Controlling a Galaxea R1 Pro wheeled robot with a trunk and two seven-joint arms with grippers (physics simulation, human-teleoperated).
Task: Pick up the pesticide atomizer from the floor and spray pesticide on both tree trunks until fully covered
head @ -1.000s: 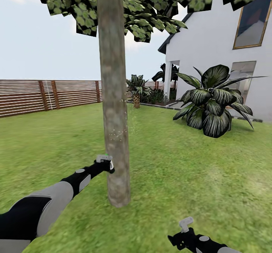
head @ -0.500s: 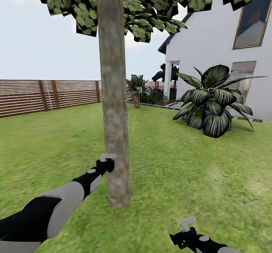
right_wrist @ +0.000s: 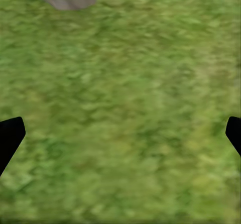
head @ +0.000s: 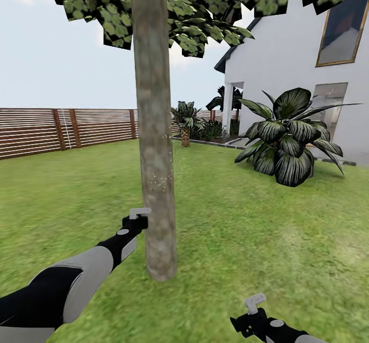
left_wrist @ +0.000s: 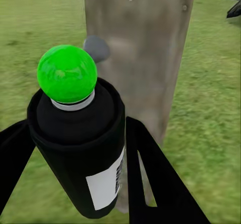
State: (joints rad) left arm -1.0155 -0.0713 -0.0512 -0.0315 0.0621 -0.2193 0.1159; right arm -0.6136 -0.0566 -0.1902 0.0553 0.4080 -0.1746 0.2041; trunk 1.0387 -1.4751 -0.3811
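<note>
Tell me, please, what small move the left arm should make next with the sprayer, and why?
Probably raise the left claw a little, keeping the sprayer aimed at the trunk. The sprayer sits close beside the lower trunk, while pale droplets speckle just a small patch of bark above it, so much trunk looks unsprayed.

Obstacle: tree trunk (head: 155, 143), upright, just beside the left gripper (head: 137, 219) and directly ahead of it. Open lawn (head: 266, 220) on both sides of the trunk. Right gripper (head: 251, 315) over bare grass. Broad-leaved shrub (head: 287, 135) well apart, by the house wall (head: 287, 56).
</note>
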